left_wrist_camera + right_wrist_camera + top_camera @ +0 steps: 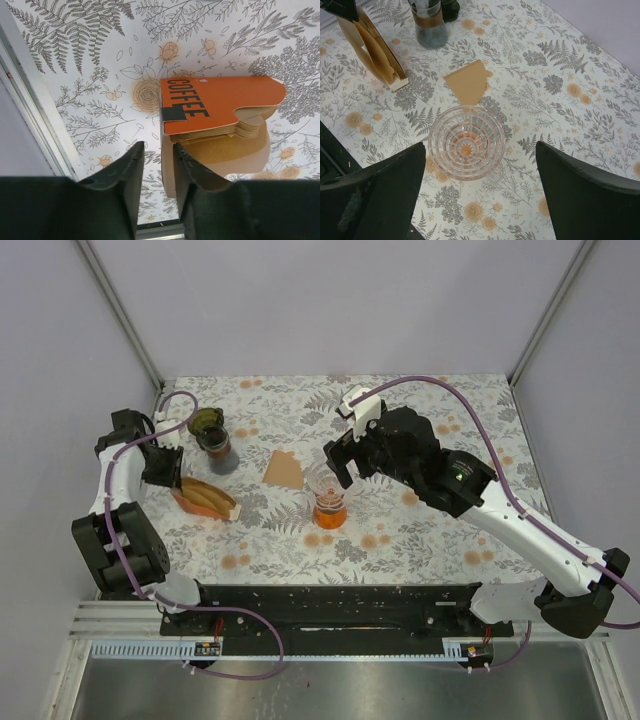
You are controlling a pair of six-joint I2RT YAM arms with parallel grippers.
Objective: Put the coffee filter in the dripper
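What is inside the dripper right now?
Nothing: the glass dripper holds no filter, only its ribbed walls. The loose coffee filter lies on the table beyond it. The orange base beneath is mostly covered.

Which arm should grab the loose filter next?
Left: it is on the move and opening, while the right gripper, open, hangs over the dripper. The left gripper is off by the filter box.
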